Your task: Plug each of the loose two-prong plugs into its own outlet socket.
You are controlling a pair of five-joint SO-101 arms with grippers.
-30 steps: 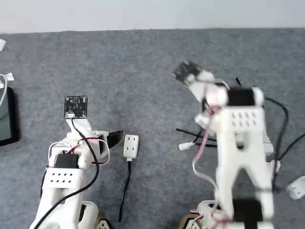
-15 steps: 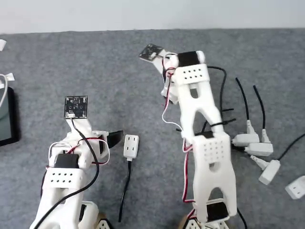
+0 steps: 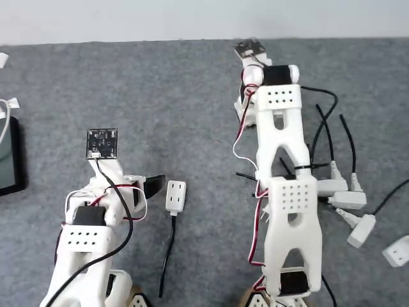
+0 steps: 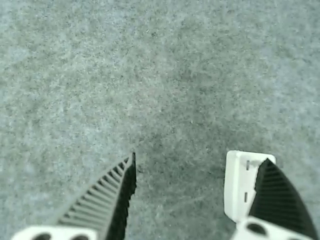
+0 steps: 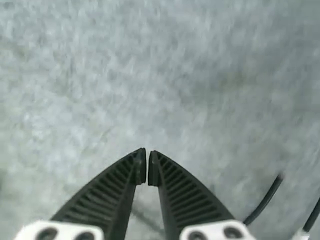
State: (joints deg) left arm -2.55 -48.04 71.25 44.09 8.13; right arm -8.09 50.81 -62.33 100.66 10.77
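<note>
The white outlet socket [image 3: 176,195] lies on the grey carpet with its black cord [image 3: 167,249] running toward the near edge. My left gripper [image 4: 200,160] is open and empty, and the socket [image 4: 240,182] sits just beside one of its fingers [image 4: 277,192]. Several white two-prong plugs [image 3: 348,199] with black cables lie loose to the right of the right arm [image 3: 284,192]. That arm is stretched toward the far side of the table. My right gripper [image 5: 146,154] is shut on nothing, over bare carpet, with black cables [image 5: 267,199] close by.
A dark flat device [image 3: 7,160] lies at the left edge, with small white bits [image 3: 9,103] near it. One more white outlet socket lies at the far right. A pale wall [image 3: 204,19] borders the carpet at the back.
The right arm swung off the plugs, first to the left, then back toward the middle, reaching farther out. The plugs it covered are now exposed. The left arm has not moved.
</note>
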